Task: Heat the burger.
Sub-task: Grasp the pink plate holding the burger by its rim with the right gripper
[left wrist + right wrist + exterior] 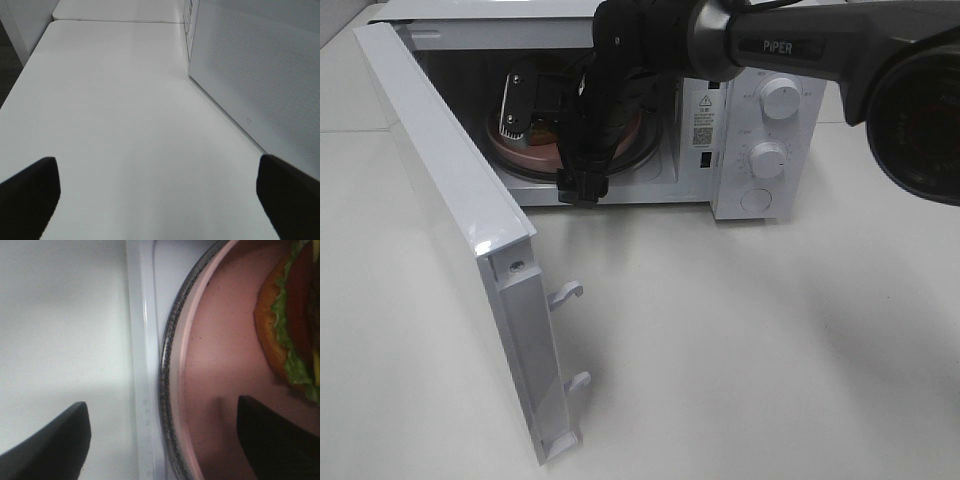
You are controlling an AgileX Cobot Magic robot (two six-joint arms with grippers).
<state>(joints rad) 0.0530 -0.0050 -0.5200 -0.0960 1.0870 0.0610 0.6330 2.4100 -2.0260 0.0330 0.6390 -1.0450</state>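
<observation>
1. Dark and blurred, a round housing (918, 110) hangs in front of the microwave (725, 125), on the side of its control panel. It joins the right arm (780, 42), which is marked PIPER.
2. Two white knobs (780, 98) sit one above the other on the microwave's panel.
3. The door (440, 190) stands swung wide open from the microwave's left side, with its latch hooks showing on the free edge.
4. The right arm reaches into the microwave's cavity.
5. Inside the microwave a pink dish (225, 370) sits on the glass turntable (169, 365). The burger (292, 315) lies on the dish, showing orange bun and green lettuce.
6. The right gripper (161, 407) hovers over the dish's rim with its fingers (272, 437) spread apart and nothing between them. One finger is over the dish and the other is over the white surface beside the turntable.
7. Outside the microwave, the left gripper (156, 165) hangs over the white table (125, 100) near a perforated white panel (255, 75). Its fingers are wide apart and empty.
</observation>
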